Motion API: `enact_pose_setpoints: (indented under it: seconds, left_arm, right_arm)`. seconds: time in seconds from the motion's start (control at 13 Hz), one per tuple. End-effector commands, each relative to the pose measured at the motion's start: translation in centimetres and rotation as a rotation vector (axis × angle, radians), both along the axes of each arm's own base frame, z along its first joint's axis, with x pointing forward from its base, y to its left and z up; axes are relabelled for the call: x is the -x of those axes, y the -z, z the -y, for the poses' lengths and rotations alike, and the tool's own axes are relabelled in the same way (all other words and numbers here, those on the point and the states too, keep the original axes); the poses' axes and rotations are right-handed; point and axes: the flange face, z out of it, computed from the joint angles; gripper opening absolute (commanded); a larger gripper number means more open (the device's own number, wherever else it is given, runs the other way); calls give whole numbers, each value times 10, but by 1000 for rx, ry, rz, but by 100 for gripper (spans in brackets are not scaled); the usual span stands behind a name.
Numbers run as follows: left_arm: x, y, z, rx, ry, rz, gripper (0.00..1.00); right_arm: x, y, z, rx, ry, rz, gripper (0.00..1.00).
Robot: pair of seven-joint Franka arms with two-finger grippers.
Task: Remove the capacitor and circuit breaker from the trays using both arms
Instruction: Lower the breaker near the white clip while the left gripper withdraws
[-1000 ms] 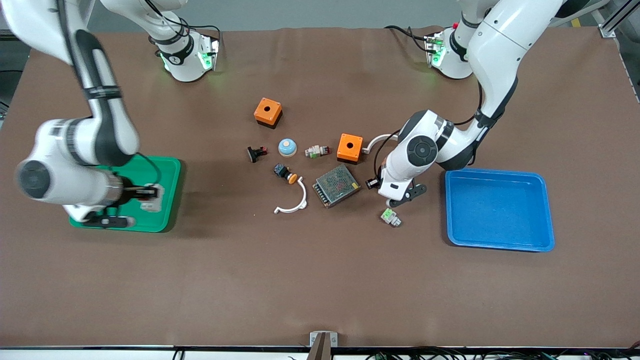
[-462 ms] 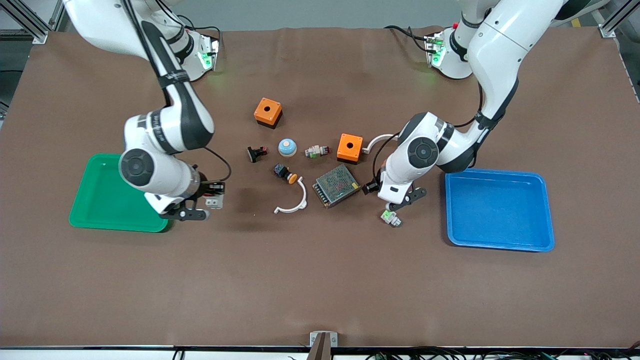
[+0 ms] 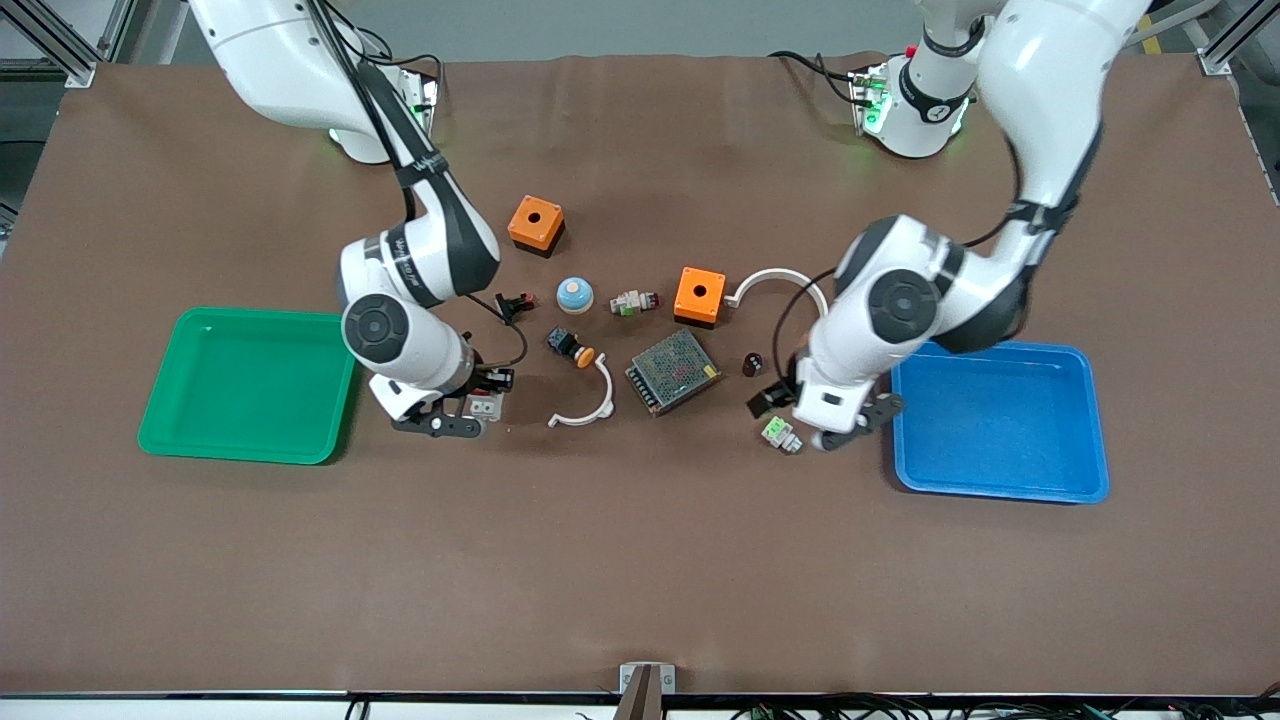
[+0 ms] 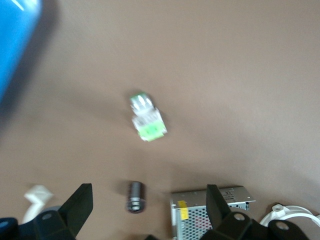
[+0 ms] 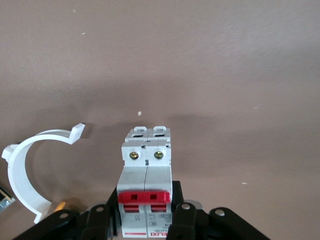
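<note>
The capacitor (image 3: 752, 363), a tiny black cylinder, lies on the table beside the mesh power supply (image 3: 673, 371). In the left wrist view the capacitor (image 4: 135, 196) lies on its side, seen between the spread fingers. My left gripper (image 3: 768, 398) is open and empty above the table, between the capacitor and the white-and-green connector (image 3: 781, 434); it also shows in its wrist view (image 4: 148, 200). My right gripper (image 3: 470, 402) is shut on the breaker (image 3: 487, 406), a white block with red levers (image 5: 146, 165), low over the table between the green tray (image 3: 250, 390) and a white curved clip (image 3: 585, 405).
A blue tray (image 3: 1000, 420) lies at the left arm's end, close to the left wrist. Two orange boxes (image 3: 536, 222) (image 3: 700, 293), a push-button with an orange cap (image 3: 570, 347), a black-and-red switch part (image 3: 513, 305), a blue dome (image 3: 575, 293) and a second white clip (image 3: 780, 278) lie mid-table.
My right arm has carried the breaker from over the green tray toward the middle of the table. My left arm has shifted toward the blue tray, and the capacitor now lies free on the table.
</note>
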Motion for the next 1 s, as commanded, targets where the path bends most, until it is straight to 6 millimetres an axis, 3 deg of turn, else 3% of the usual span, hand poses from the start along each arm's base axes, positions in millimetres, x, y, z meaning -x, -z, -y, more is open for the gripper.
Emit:
enact_pose_setpoints:
  seconds: [0.0, 0.31, 0.62, 0.69, 0.92]
  left_arm:
    - [-32, -35, -53, -38, 104, 23, 100]
    - [-53, -96, -154, -182, 204, 125, 100]
    - [-57, -174, -227, -208, 234, 160, 100]
    - [-56, -194, -240, -213, 237, 187, 100]
    - [-33, -230, -239, -245, 243, 166, 100]
  right_arm:
    - [2, 8, -9, -17, 31, 10, 10]
    - [0, 15, -12, -22, 36, 22, 10]
    - [-6, 25, -22, -50, 60, 20, 10]
    - [-6, 26, -24, -49, 57, 20, 10]
    - [-4, 34, -24, -42, 51, 13, 11]
